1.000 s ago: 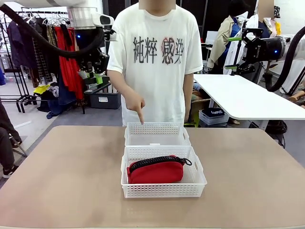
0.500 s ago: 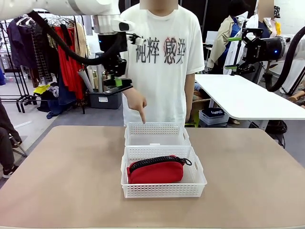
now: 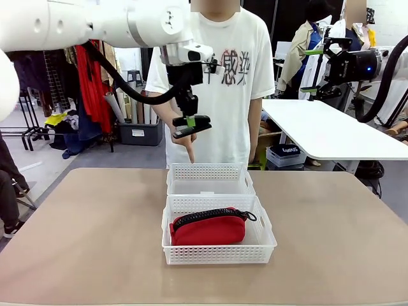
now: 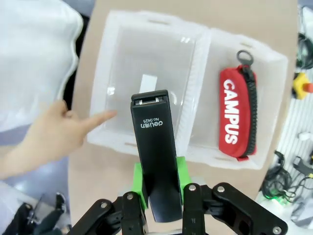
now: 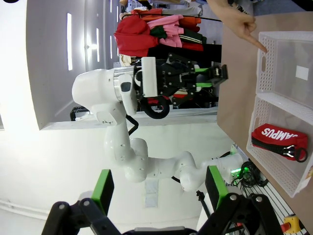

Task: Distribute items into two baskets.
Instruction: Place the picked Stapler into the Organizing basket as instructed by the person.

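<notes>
- Front view: over the last second the left end effector had swung in from the picture's upper left to hang above the far basket, clenched on the black stapler. I judged this the carry stage, with the drop into that basket next. The person's hand pointed down at the basket's 11 o'clock corner, unchanged from a second before. The red pouch lay in the near basket, so half the sorting looked done. The right end effector sat high at 2 o'clock, its jaws hard to read there.
- Left wrist view: the stapler ran from 6 o'clock up the middle, pinched between the green pads; its rear end was in sight just below them. Beneath it lay the bare basket, with the pointing hand at 9 o'clock and the pouch in the basket at 3 o'clock.
- Right wrist view: the right end effector stood released, holding nothing, with its fingers wide apart. Both baskets were cut off at the 3 o'clock edge of the counter.
</notes>
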